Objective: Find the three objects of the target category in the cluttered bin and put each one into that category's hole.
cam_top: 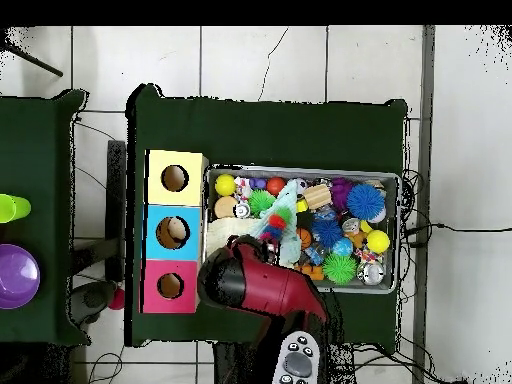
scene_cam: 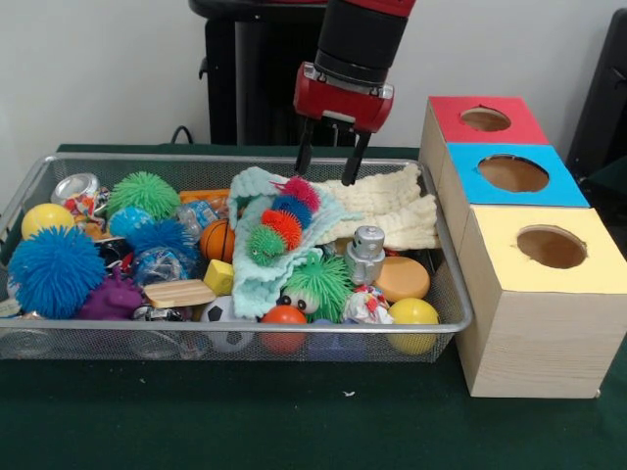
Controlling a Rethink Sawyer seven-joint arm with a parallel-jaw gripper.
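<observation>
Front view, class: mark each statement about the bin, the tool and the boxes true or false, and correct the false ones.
1. The tool hangs open above the cream cloth. True.
2. The tool grips the big blue spiky ball. False: it holds nothing; that ball lies at the bin's other end.
3. Three boxes stand beside the wire bin, topped red, blue and yellow. True.
4. The yellow-topped box has no hole. False: each top has a round hole.

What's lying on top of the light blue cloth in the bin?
A spiky multicolored caterpillar toy lies along the light blue cloth, with the open pincer above. Whatever sits beneath the cloth is covered and cannot be seen.
</observation>
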